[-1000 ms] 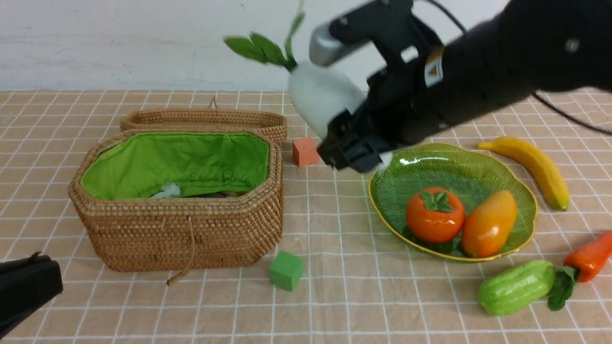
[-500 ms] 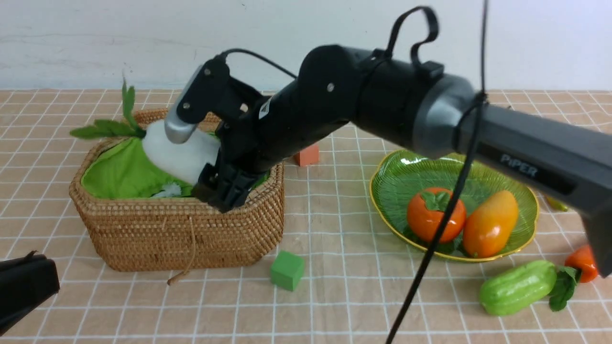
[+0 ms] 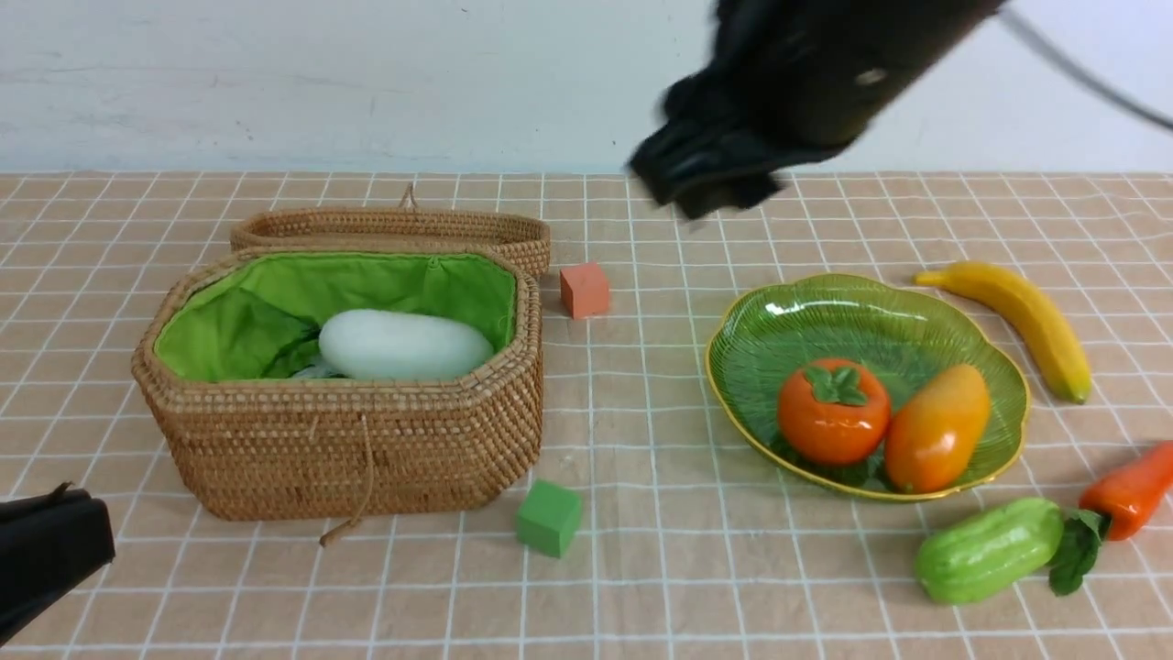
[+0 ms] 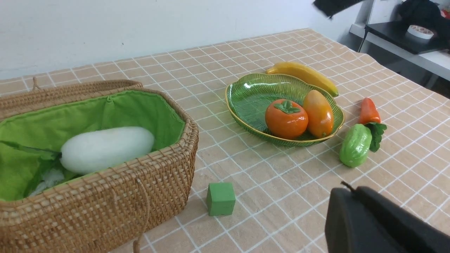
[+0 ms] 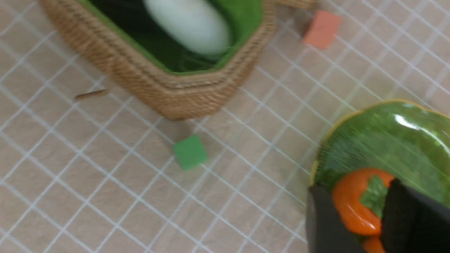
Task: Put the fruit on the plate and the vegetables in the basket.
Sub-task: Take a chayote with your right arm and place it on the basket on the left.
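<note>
The worktop (image 3: 641, 587), spread with a tan cloth checked in white, fills the view. On its left side stands the big octagonal woven wicker basket (image 3: 348, 449), with its bright green cloth lining (image 3: 275, 312) showing and its matching wicker lid (image 3: 394, 225) lying open behind it. Up high goes the black right arm (image 3: 806, 82), blurred, above the far side of the worktop between basket and plate. The right jaws are well apart from everything. In the right wrist view the two black fingers (image 5: 327, 225) stand apart with nothing gripped, and the plate shows far below through the gap.

That plate (image 3: 797, 321), ribbed translucent green glass with a scalloped yellow rim, sits on the right. The white oblong radish (image 3: 403, 346) lies on its side inside the basket, on the lining, nowhere near the jaws.

The long yellow banana (image 3: 1017, 316) lies on the cloth just beside the plate's far right rim. The light green bumpy cucumber (image 3: 990, 550) rests on the worktop near the plate's front right. On the plate, the orange-yellow mango (image 3: 937, 429) touches the round orange persimmon (image 3: 834, 412) with its green leafy cap. The orange-red tapered pepper (image 3: 1132, 490) lies by the cucumber at the right edge.

Down in the near left corner sits the left arm (image 3: 46, 550), and the left jaws are closed and hold nothing. A small green cube (image 3: 549, 519) sits in front of the basket's right corner, and a small orange cube (image 3: 585, 290) behind it.
</note>
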Tool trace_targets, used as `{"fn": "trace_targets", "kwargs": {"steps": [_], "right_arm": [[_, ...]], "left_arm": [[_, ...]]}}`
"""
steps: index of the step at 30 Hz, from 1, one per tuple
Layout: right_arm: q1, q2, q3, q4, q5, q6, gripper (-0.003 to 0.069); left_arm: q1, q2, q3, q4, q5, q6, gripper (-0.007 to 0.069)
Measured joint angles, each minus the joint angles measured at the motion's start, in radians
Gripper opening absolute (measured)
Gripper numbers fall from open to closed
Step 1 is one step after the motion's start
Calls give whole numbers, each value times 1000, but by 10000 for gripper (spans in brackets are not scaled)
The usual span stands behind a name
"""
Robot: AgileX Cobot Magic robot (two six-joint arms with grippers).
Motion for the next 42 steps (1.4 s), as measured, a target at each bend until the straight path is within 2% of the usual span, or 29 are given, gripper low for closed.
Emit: {"fn": "trace_targets", "kwargs": {"steps": [2,3,7,8,9,11,15,16,20,24,27,30,38,42], "right_arm": [[-10,-77,102,-26,1,99,115],[-47,-186,262,-33,1,219,54],[-159,-318,549,-45,1,399,57],[-254,-364,730,-36,-40,517,103],[-264,-367,747,-30,-48,528,118],[-388,-374,929,39,-206,627,251],[-513,-298,1064,169,-501,635,545],[-524,-272,1071,188,-550,622,592],[-534,-187,1072,219,-667,593,670],[-537,-112,1072,224,-730,581,675],[-537,-32,1072,225,-761,580,645],[-537,34,1070,224,-756,577,586],[-537,45,1062,217,-732,572,460],[-537,45,1061,217,-730,570,456]], "left_arm": [[0,0,0,-5,-1,5,-13],[0,0,0,-11,-1,6,-13],[0,0,0,-16,-1,7,-13],[0,0,0,-17,-1,7,-13],[0,0,0,-17,-1,7,-13],[0,0,0,-17,-2,10,-13],[0,0,0,-18,-4,10,-13],[0,0,0,-18,-4,10,-13],[0,0,0,-18,-4,10,-13],[0,0,0,-18,-4,10,-13],[0,0,0,-18,-4,10,-13],[0,0,0,-20,-4,10,-13],[0,0,0,-21,-1,10,-13],[0,0,0,-21,0,10,-13]]}}
